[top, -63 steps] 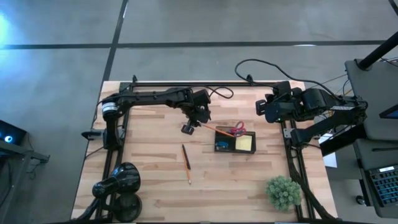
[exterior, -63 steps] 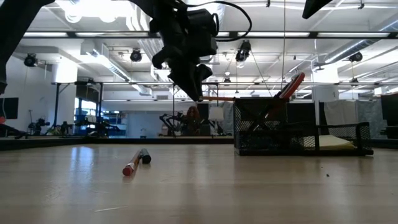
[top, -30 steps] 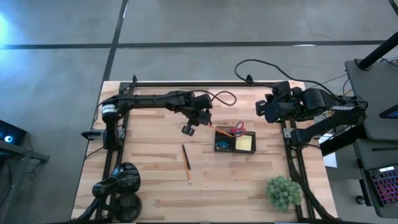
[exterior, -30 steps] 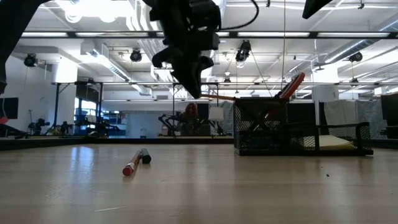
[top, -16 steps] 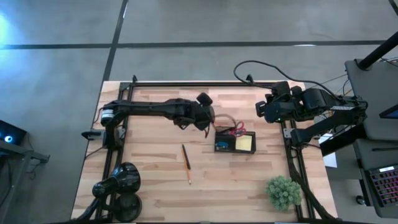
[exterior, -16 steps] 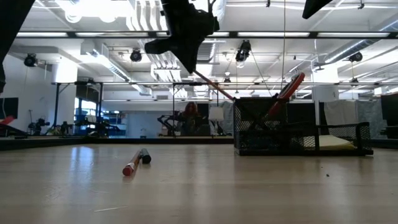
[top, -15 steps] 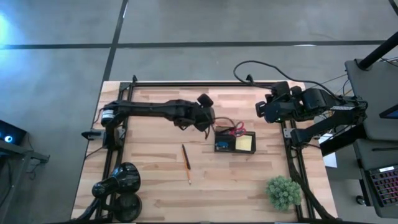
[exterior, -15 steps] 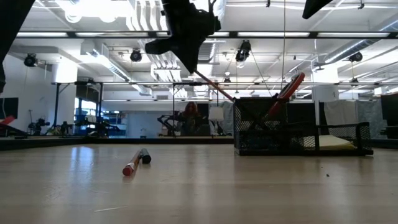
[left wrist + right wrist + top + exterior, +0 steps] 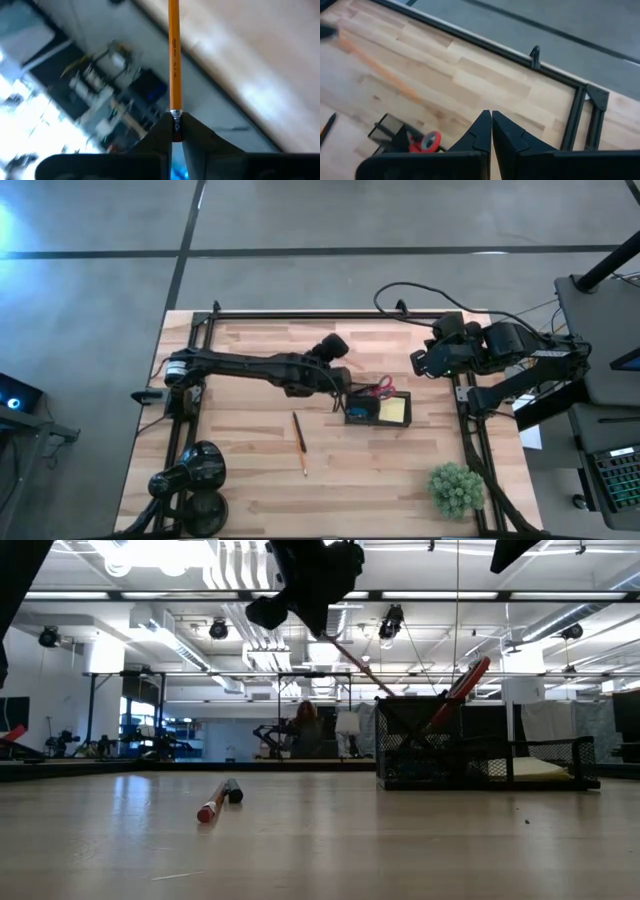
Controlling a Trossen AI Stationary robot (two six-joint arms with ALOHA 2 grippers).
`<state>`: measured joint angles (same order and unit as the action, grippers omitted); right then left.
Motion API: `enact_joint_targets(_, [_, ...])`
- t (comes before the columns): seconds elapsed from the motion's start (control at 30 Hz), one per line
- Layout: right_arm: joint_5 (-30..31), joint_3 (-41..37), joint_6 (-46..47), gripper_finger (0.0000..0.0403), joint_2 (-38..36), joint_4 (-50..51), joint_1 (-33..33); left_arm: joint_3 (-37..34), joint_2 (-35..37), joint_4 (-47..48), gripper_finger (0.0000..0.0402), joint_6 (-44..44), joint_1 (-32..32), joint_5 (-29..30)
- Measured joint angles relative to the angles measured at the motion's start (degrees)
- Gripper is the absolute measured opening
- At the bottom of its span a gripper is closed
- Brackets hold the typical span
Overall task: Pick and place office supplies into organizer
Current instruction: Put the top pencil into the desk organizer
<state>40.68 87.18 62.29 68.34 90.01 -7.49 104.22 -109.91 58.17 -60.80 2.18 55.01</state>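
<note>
The left gripper (image 9: 175,131) has its jaws pinching the eraser end of an orange pencil (image 9: 173,55), held up off the desk (image 9: 250,470) and slanting down toward the dark organizer (image 9: 378,409), which already holds red-handled scissors (image 9: 382,389) and a yellow note pad (image 9: 392,410). A second pencil (image 9: 299,443) lies loose on the desk nearer the front edge. The right gripper (image 9: 491,131) waits above the far right corner, jaws pressed together on nothing.
</note>
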Motion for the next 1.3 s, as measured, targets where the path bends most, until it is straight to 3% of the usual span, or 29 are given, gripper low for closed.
enact_joint_targets(0.2, [-1.88,-0.11,-1.10,0.0009,0.00,0.01,-0.10,2.73,1.26,1.74,0.0008,-0.65,1.22,4.06])
enact_joint_targets(0.4, [-2.02,-0.76,-1.26,0.0009,0.00,-0.01,-0.10,3.08,2.63,5.16,0.0008,-1.03,6.81,-0.85])
enact_joint_targets(0.53, [-2.26,-2.22,-0.90,0.0009,-0.11,-0.03,-0.10,2.44,1.96,6.19,0.0008,-1.09,8.99,-0.53])
enact_joint_targets(0.8, [-6.59,-6.60,1.39,0.0009,-0.22,0.01,-0.13,1.51,-0.86,6.95,0.0008,-1.09,7.71,1.26])
enact_joint_targets(1.3, [-7.90,-8.24,3.71,0.0009,-0.52,-0.01,-1.28,1.84,-6.83,2.67,0.0008,-5.64,7.43,0.93])
